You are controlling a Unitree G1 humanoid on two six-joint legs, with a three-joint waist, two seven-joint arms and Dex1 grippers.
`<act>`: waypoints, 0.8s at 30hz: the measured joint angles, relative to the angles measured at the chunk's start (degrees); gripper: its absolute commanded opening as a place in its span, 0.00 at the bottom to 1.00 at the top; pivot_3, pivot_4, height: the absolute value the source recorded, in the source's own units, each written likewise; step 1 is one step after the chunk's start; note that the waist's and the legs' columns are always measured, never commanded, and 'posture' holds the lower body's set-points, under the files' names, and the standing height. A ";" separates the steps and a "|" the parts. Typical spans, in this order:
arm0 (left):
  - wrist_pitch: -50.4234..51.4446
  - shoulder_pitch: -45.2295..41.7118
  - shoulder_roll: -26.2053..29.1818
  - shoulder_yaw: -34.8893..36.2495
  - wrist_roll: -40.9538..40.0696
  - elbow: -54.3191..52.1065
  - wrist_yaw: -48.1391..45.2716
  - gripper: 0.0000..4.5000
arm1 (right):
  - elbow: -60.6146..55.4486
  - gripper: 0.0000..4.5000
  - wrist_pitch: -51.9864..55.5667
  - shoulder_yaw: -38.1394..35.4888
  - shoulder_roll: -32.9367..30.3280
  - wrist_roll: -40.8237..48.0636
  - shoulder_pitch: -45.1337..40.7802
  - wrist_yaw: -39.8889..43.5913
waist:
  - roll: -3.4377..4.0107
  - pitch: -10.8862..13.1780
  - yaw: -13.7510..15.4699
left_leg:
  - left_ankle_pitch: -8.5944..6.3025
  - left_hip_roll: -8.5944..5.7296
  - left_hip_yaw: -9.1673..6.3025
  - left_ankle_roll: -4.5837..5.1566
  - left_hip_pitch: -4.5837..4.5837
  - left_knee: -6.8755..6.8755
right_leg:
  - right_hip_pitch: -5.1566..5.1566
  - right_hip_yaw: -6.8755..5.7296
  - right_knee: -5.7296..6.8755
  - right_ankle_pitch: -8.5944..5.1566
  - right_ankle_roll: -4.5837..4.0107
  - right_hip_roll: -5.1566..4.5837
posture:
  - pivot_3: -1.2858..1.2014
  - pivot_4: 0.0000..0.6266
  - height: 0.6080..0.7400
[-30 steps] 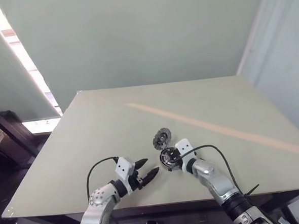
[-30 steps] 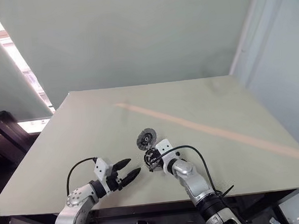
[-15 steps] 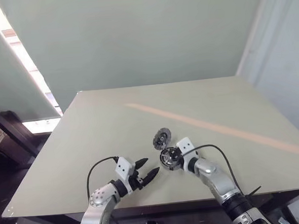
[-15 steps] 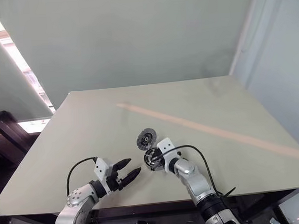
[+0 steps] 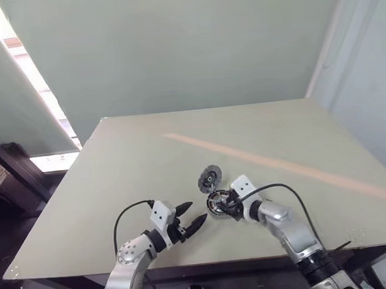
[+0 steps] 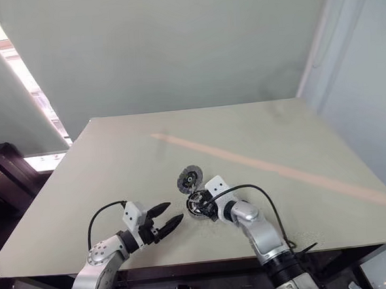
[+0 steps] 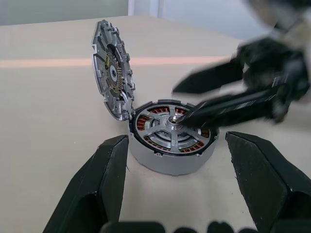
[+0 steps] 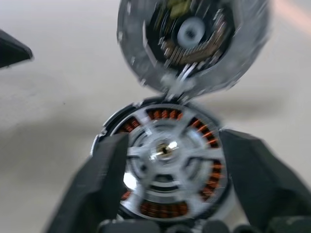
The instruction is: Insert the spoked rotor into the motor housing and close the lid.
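Observation:
The motor housing (image 7: 170, 160) sits on the table near its front edge, showing copper-brown windings. The spoked rotor (image 8: 163, 150) lies seated inside it, silvery spokes up. The lid (image 7: 112, 82) stands upright, hinged at the housing's far edge, with its inner face showing. My right gripper (image 8: 170, 141) is open, its fingers spread on either side of the housing just above it, and in the left wrist view one fingertip (image 7: 194, 114) reaches the rotor's hub. My left gripper (image 5: 196, 212) stands open, a short way to the left of the housing and pointed at it, holding nothing.
The table (image 5: 148, 154) is pale green with an orange stripe (image 5: 279, 165) running diagonally behind the housing. Its front edge lies just under both arms. Dark furniture (image 5: 5, 175) stands beyond the table's left edge.
My right gripper, earlier shut and low on the housing, has opened and risen a little. The rotor stays in the housing. My left arm has not moved.

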 measured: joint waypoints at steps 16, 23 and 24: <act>-0.04 -0.20 0.00 -0.04 0.01 0.17 -0.36 0.76 | -11.78 0.99 5.12 12.58 -18.11 -9.37 -3.11 16.23 | -0.14 0.06 0.08 | 0.00 0.02 0.00 0.00 -0.05 0.04 | 0.03 -0.08 -0.03 -0.01 0.01 -0.05 | 0.52 0.00 1.00; -0.06 -0.45 -0.01 -0.05 0.01 0.58 -0.59 0.76 | -10.78 0.99 1.30 16.07 -17.99 -13.12 -4.95 18.36 | -0.24 0.06 0.63 | 0.00 0.00 0.02 0.00 -0.06 0.05 | 0.01 -0.07 -0.04 0.00 0.02 -0.07 | 0.52 0.00 1.00; -0.07 -0.45 0.00 -0.05 0.01 0.59 -0.60 0.76 | -10.20 0.99 0.60 16.62 -17.97 -13.75 -5.14 18.76 | -0.24 0.06 0.80 | 0.00 0.00 0.02 0.00 -0.06 0.05 | 0.01 -0.07 -0.04 0.00 0.02 -0.07 | 0.52 0.00 1.00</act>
